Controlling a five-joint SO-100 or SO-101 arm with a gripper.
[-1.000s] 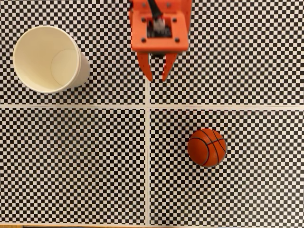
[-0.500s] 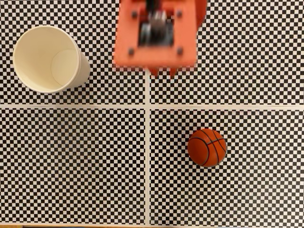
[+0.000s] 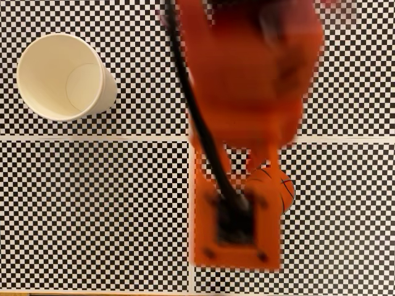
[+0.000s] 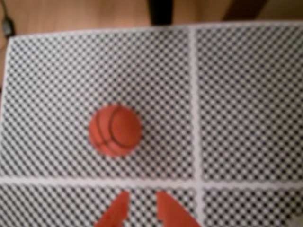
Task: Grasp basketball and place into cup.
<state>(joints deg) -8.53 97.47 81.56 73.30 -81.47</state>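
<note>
Orange gripper point(image 4: 140, 210) tips, parted by a narrow gap and holding nothing, enter the wrist view's lower edge short of the basketball point(image 4: 115, 130), apparently lining up a grasp. That ball sits free on the checkered mat point(image 4: 246, 94), while the cup point(image 3: 62, 77) stands upright well apart in the fixed view's upper left, mouth open to receive it.

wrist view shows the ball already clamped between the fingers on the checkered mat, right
No. In the wrist view the ball lies free on the checkered mat, above and left of the fingertips in the picture and apart from them. Nothing sits between them; the gripper has not reached it.
</note>
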